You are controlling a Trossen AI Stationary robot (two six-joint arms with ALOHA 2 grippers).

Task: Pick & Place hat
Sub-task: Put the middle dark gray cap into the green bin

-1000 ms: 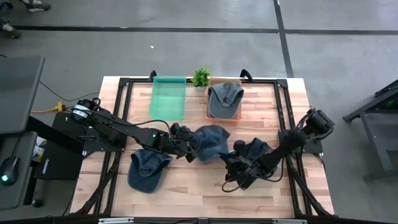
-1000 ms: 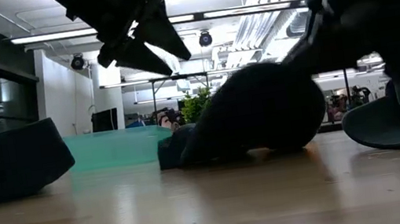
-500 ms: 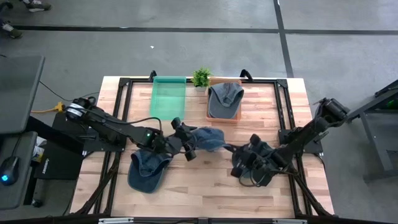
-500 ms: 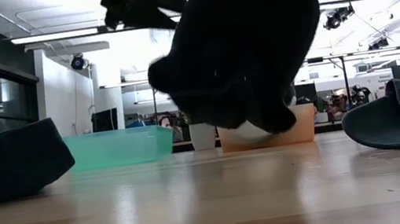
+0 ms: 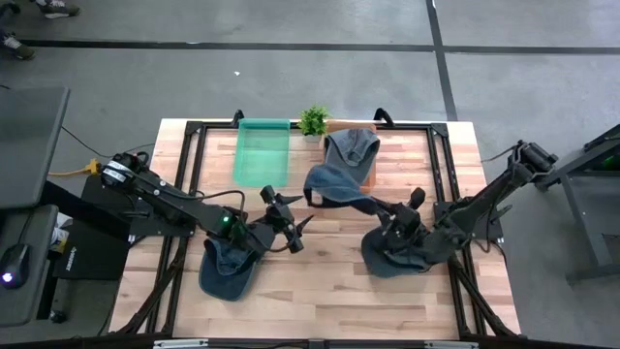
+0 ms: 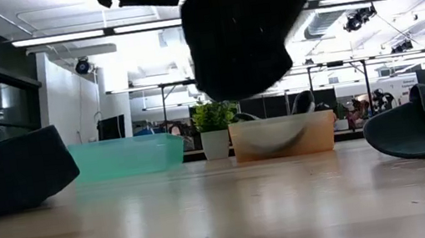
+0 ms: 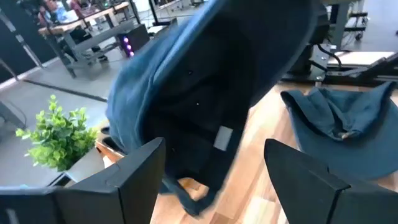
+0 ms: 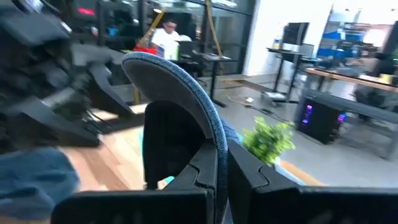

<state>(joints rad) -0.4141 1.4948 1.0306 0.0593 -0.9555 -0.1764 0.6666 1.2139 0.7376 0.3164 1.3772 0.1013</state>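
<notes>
The left gripper (image 5: 291, 231) hovers with fingers spread, empty, just right of a blue cap (image 5: 229, 266) on the table (image 5: 320, 301). Right of it, the right gripper (image 5: 373, 208) is clamped on a lifted hat (image 5: 334, 184), beside the orange bin (image 5: 369, 175).

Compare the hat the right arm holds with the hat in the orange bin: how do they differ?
The held hat hangs in the air, clear of the table; the bin hat rests inside the orange bin. The right gripper has its jaws shut on the held hat's brim, while nothing grips the bin hat. The held hat droops stretched out; the bin hat lies bunched. Both are dark blue-grey.
</notes>
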